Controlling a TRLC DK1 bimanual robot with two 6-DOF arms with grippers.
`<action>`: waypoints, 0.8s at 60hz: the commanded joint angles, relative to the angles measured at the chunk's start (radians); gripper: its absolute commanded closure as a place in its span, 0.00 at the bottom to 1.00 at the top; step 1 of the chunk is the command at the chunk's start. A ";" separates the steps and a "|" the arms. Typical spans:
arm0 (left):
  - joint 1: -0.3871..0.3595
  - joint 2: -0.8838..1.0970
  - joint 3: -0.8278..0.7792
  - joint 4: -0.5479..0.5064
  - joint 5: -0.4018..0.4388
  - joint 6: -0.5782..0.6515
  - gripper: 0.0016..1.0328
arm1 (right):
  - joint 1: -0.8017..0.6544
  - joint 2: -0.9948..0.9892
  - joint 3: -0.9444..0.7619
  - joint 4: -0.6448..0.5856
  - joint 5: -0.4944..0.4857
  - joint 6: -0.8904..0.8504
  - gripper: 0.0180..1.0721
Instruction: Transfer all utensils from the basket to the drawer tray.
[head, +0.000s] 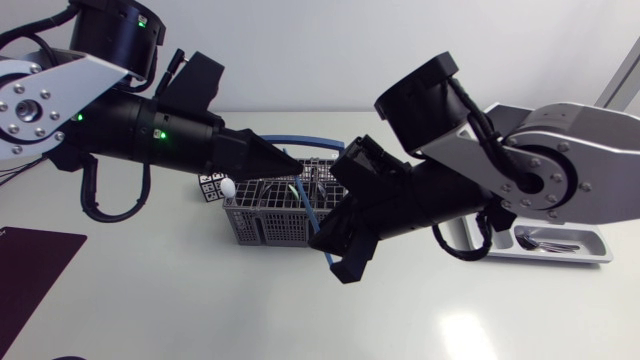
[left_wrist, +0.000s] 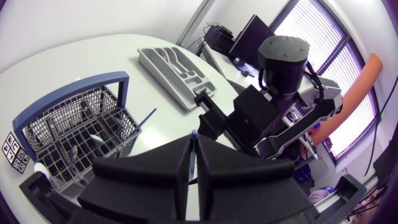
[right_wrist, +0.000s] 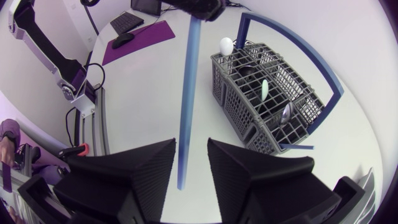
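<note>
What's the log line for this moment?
left jaws shut on blue utensil | right jaws open around it | basket holds more utensils

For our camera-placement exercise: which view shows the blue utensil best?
Right wrist view: the blue utensil shows nearly full length, between the right jaws. Head view shows it partly hidden; left wrist view only its tip.

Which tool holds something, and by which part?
Left tool pinches the blue utensil by one end; the right tool, open, straddles its other end.
</note>
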 joint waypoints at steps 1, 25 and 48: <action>-0.011 0.018 0.020 0.011 0.015 -0.022 0.97 | 0.001 0.017 0.035 0.010 -0.007 0.000 0.83; 0.006 0.009 0.026 0.019 0.017 -0.031 0.78 | 0.007 0.028 0.023 -0.025 -0.019 -0.009 0.95; 0.200 -0.059 0.175 0.004 0.017 -0.040 0.42 | -0.040 -0.047 -0.003 -0.074 -0.021 -0.015 0.95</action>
